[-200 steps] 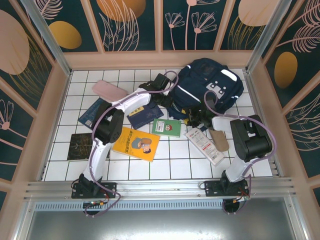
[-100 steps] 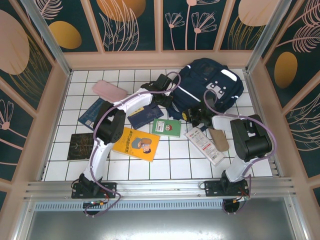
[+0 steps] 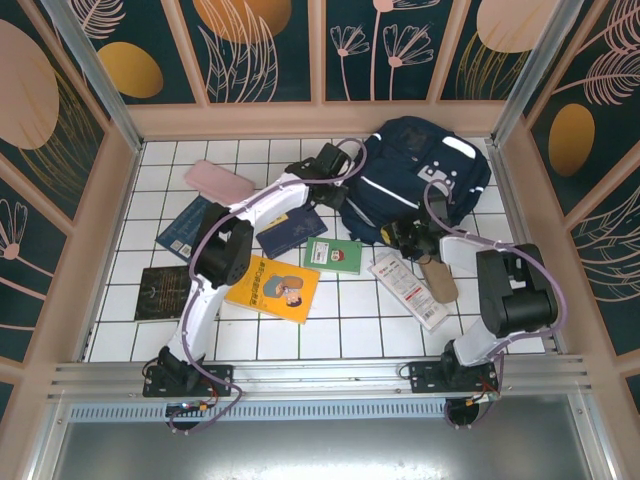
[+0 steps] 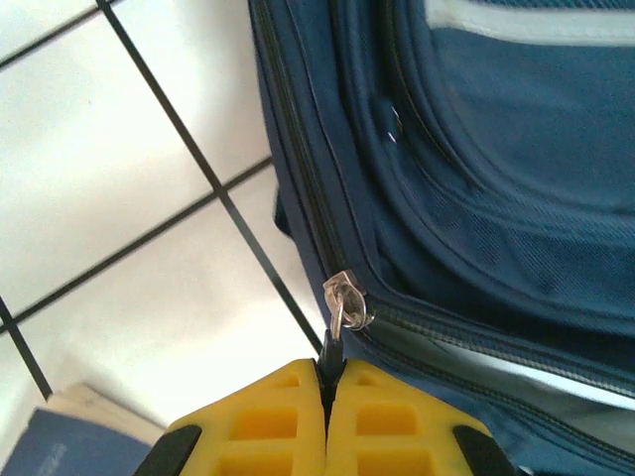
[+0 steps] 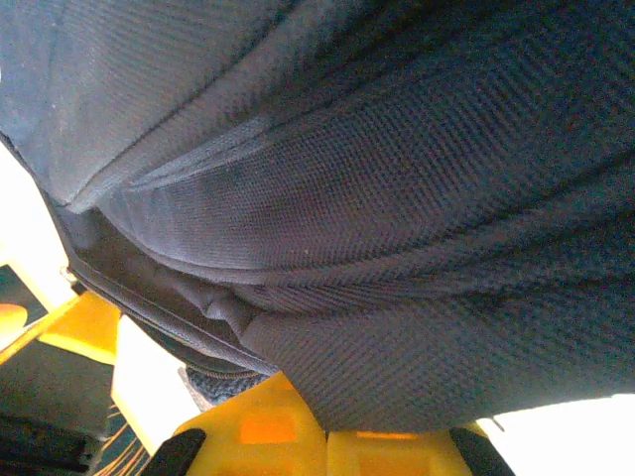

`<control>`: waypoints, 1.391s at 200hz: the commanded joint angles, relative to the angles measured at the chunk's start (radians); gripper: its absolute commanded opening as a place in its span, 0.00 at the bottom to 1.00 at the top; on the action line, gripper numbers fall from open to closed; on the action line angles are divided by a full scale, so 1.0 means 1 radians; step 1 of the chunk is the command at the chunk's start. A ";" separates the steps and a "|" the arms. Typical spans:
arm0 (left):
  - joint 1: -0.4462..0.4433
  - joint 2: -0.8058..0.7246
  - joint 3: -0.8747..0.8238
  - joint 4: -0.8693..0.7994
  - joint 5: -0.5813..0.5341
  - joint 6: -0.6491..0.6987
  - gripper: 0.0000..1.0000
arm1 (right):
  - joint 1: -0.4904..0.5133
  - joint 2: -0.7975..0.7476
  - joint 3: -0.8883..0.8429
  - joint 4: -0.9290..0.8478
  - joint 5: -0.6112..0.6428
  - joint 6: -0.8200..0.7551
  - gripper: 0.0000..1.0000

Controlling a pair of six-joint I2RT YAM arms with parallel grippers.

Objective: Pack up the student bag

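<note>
Student bag (image 3: 400, 165), front up, long axis diagonal

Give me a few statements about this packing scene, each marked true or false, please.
1. The left gripper is shut on the silver zip pull of the large dark navy fabric backpack. True.
2. The flat yellow picture book is inside the backpack. False: it lies on the white tiled table.
3. The right gripper is open over the table. False: it is shut on the backpack's fabric.
4. The pink oblong pouch lies left of the backpack. True.
</note>
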 commanded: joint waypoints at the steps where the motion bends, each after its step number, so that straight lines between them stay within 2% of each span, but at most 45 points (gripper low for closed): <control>1: 0.093 0.066 0.124 -0.063 -0.180 -0.002 0.00 | -0.075 -0.037 -0.042 -0.158 0.129 -0.090 0.00; 31: 0.098 0.137 0.235 -0.041 -0.209 -0.010 0.00 | -0.106 -0.073 -0.022 -0.219 0.150 -0.147 0.00; 52: 0.106 0.169 0.256 0.040 -0.183 -0.039 0.00 | -0.116 -0.116 -0.010 -0.257 0.170 -0.186 0.00; 113: 0.116 0.235 0.275 0.351 -0.150 -0.271 0.00 | -0.117 -0.206 -0.041 -0.330 0.168 -0.241 0.00; 144: 0.125 0.299 0.350 0.397 -0.165 -0.373 0.00 | -0.116 -0.259 -0.073 -0.346 0.156 -0.266 0.00; 185: 0.150 0.321 0.352 0.443 -0.190 -0.472 0.00 | -0.117 -0.314 -0.096 -0.375 0.141 -0.303 0.00; 218: 0.159 0.319 0.352 0.447 -0.143 -0.465 0.00 | -0.103 -0.300 -0.090 -0.339 0.098 -0.316 0.00; 230: 0.160 0.302 0.342 0.444 -0.097 -0.437 0.13 | -0.090 -0.279 -0.081 -0.304 0.080 -0.315 0.00; 236: 0.160 0.286 0.329 0.443 -0.075 -0.428 0.23 | -0.081 -0.266 -0.072 -0.286 0.069 -0.315 0.00; 258: 0.160 0.192 0.229 0.442 -0.032 -0.400 0.34 | -0.037 -0.207 -0.017 -0.233 0.041 -0.320 0.00; 278: 0.160 0.076 0.095 0.448 -0.014 -0.385 0.46 | 0.007 -0.144 0.064 -0.231 0.045 -0.360 0.07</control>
